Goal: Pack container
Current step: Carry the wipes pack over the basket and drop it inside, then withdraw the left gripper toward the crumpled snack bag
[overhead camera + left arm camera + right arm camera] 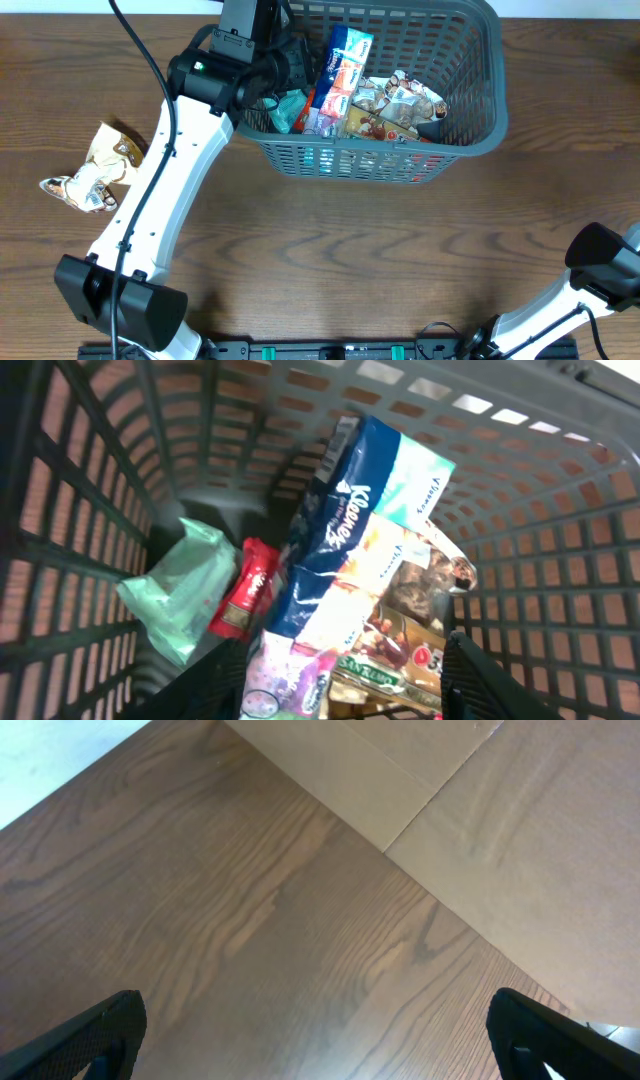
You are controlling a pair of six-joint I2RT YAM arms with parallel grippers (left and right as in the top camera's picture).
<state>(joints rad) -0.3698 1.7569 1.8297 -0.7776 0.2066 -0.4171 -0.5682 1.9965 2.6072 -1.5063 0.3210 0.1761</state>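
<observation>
The container (370, 160) stands at the far centre of the table (330, 260) holding several packets (335, 530), with the left gripper (340, 695) inside its left end, fingers spread and empty, and the right gripper (320, 1040) likewise released above the tabletop.

The container (90, 510) around the left gripper (345, 665) is moulded in matt plastic. The tissue pack (340, 530) and green packet (180, 595) below it are wrapped in glossy film. The table (250, 920) beneath the right gripper (310, 1020) is surfaced in smooth, grained wood.
</observation>
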